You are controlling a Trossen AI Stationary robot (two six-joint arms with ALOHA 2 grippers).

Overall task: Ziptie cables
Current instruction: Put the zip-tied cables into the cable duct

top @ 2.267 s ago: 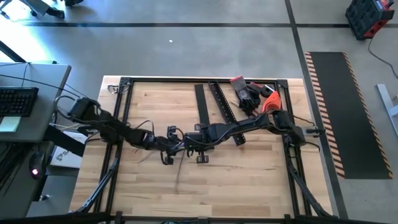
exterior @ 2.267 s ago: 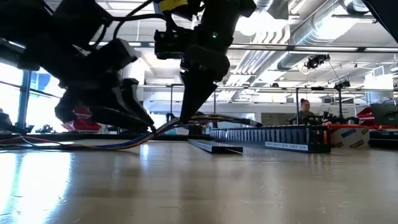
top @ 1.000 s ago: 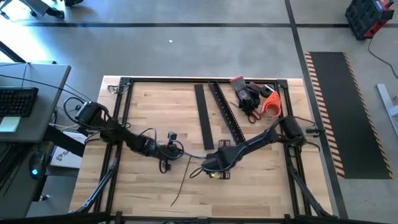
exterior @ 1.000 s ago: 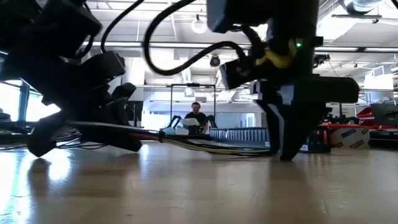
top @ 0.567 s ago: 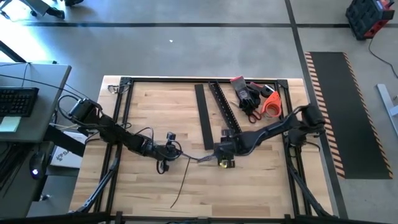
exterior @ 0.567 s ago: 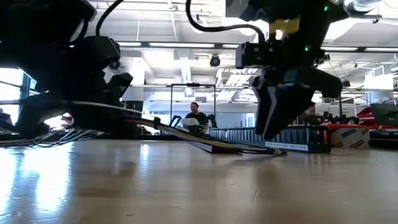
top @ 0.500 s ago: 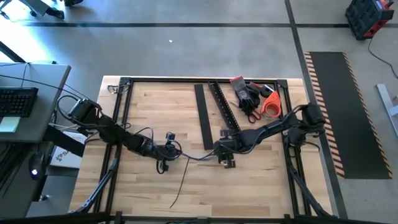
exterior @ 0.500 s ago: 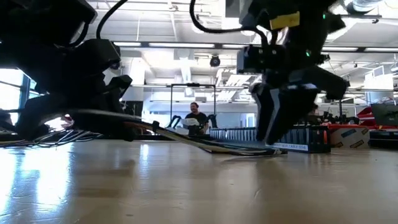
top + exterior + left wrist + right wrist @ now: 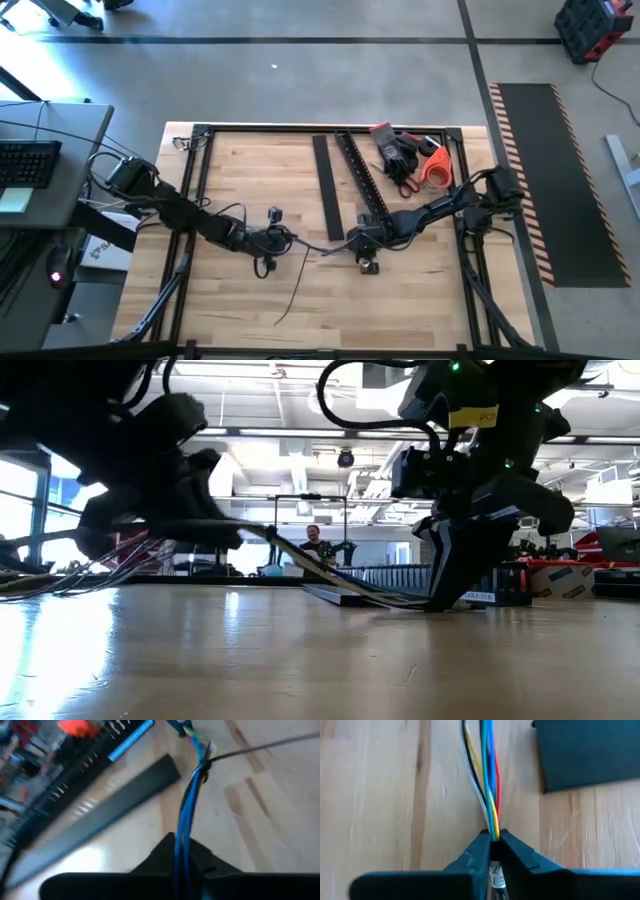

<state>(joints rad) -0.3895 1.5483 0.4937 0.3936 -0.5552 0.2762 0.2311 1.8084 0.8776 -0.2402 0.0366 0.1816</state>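
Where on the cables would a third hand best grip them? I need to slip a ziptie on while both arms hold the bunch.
Probably the free span of the cables between the left gripper and right gripper, coming from above. Both are shut on the bunch, and in the low view it hangs off the table there, its wires drawn together.

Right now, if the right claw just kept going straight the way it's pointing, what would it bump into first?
Most likely the table top. The right gripper, shut on the cables, points steeply down at the bare table; the flat black rail lies off to one side.
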